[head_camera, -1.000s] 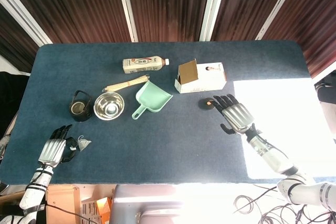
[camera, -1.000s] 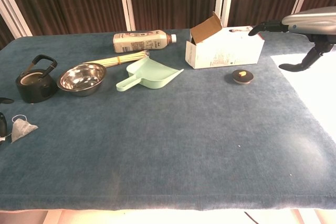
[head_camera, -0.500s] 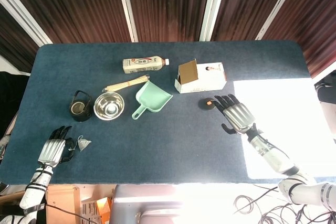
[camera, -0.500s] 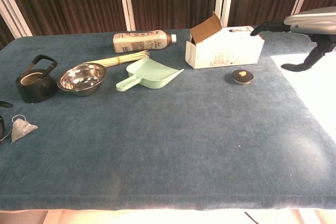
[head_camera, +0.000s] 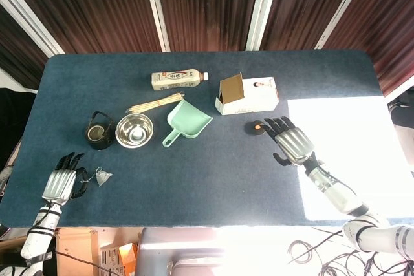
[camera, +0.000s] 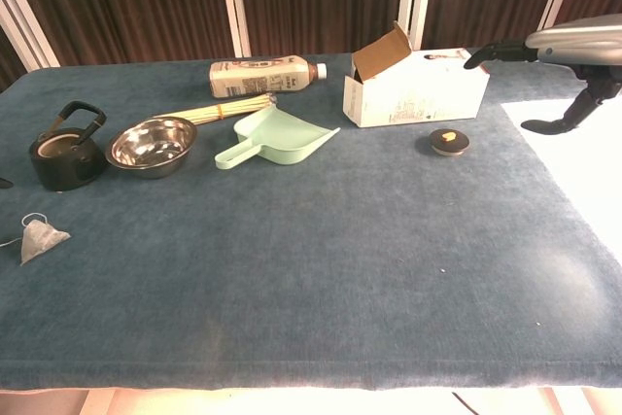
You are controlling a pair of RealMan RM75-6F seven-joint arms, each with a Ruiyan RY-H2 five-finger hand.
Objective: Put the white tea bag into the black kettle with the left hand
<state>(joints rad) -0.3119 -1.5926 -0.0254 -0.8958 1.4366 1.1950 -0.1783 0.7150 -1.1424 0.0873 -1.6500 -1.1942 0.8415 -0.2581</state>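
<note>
Sliding back toward the bench edge, the left hand (head_camera: 59,184) is now a bit further from the white tea bag (head_camera: 103,176) than it was a second ago, and it is leaving the chest view, where only a dark fingertip is showing at the edge. Its fingers are spreading apart and it is holding nothing. Whether a fingertip is touching the bag's string, I cannot tell.

The tea bag is lying flat on the blue bench (head_camera: 213,179), near the front left corner, just beside the left hand. The black kettle (head_camera: 99,131) is standing a little further back, with its handle up and its top open. A shiny metal bowl (head_camera: 134,130) is sitting just beside the kettle.

The right hand (head_camera: 289,141) is hovering far off on the other side, fingers spread, holding nothing, near a small dark lid (head_camera: 254,127).

So the job is only starting, I think. The bag is not picked up yet. Lifting it, carrying it and dropping it in the kettle are all left.
</note>
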